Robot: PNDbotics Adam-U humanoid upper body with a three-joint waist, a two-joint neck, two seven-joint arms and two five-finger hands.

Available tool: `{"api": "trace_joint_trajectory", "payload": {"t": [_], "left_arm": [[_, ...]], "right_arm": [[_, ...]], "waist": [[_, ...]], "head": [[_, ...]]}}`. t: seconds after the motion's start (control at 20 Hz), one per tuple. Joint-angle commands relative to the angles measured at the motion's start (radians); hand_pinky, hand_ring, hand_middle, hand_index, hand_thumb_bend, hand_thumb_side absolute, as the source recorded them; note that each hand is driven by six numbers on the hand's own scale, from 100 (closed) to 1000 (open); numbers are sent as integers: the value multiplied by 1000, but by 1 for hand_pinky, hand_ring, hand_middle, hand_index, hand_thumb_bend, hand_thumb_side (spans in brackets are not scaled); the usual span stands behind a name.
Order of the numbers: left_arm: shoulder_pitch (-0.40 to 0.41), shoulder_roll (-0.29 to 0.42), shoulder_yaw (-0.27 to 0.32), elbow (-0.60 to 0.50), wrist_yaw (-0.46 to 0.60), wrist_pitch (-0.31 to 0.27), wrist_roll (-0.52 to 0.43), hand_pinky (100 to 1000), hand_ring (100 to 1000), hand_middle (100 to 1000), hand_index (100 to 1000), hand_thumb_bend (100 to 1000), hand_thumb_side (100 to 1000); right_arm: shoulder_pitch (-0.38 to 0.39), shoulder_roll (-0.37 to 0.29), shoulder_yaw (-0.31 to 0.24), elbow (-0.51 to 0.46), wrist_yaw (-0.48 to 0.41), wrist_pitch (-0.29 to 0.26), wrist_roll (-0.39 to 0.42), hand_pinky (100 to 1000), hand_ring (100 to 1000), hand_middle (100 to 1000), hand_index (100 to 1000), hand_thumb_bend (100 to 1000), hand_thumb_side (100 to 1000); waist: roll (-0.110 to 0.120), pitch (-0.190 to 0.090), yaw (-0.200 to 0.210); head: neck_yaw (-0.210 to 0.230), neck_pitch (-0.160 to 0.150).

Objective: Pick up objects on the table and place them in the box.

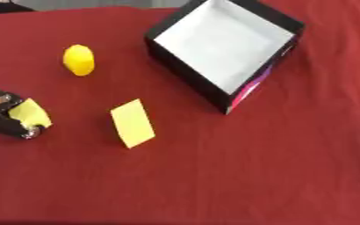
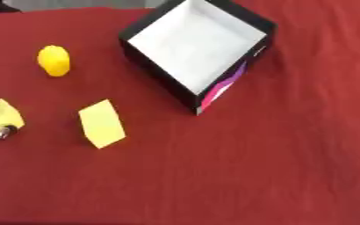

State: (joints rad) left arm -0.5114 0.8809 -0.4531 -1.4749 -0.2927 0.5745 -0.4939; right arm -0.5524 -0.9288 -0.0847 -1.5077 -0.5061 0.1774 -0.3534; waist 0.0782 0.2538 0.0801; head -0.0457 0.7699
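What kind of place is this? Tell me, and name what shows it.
Probably a staged test table rather than a home or shop: a plain red cloth covers it, with only an empty black box and a few yellow objects, one yellow block and a yellow lump.

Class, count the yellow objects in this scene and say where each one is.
3. A rounded yellow object lies left of the box, a yellow block sits mid-table, and a yellow piece is in the left hand.

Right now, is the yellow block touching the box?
Apart. The left eye view shows red cloth between the yellow block and the box's near corner.
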Motion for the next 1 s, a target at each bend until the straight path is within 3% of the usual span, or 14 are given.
{"api": "trace_joint_trajectory", "payload": {"t": [0.05, 0.25, 0.5, 0.8, 1.0], "left_arm": [[-3, 42, 30, -56, 27, 18, 19, 748, 669, 598, 767, 190, 234], [-3, 71, 64, -142, 39, 12, 35, 741, 648, 566, 737, 100, 100], [-76, 78, 132, -269, -26, -50, 70, 742, 640, 555, 728, 100, 100], [-227, -44, 130, -425, -91, -140, 73, 737, 625, 537, 706, 100, 100], [-327, -143, 76, -481, -127, -128, 17, 735, 621, 533, 703, 100, 100]], "right_arm": [[-4, -29, -11, -1, -1, 0, -6, 881, 825, 790, 889, 457, 553], [5, -35, -13, 2, 0, -1, -8, 881, 824, 789, 888, 456, 553], [7, -49, -19, -1, -4, -6, -11, 881, 824, 789, 888, 451, 551], [-47, -77, -8, -6, -11, -7, 0, 882, 825, 790, 887, 440, 549], [-110, -81, 14, 11, -8, 4, 17, 882, 825, 783, 887, 433, 550]], "waist": [[7, -7, 3], [6, -10, 9], [6, -21, 13], [4, -45, -9], [1, -52, -32]], "head": [[-2, -2], [-13, 0], [-63, 0], [-74, 0], [-58, 0]]}}
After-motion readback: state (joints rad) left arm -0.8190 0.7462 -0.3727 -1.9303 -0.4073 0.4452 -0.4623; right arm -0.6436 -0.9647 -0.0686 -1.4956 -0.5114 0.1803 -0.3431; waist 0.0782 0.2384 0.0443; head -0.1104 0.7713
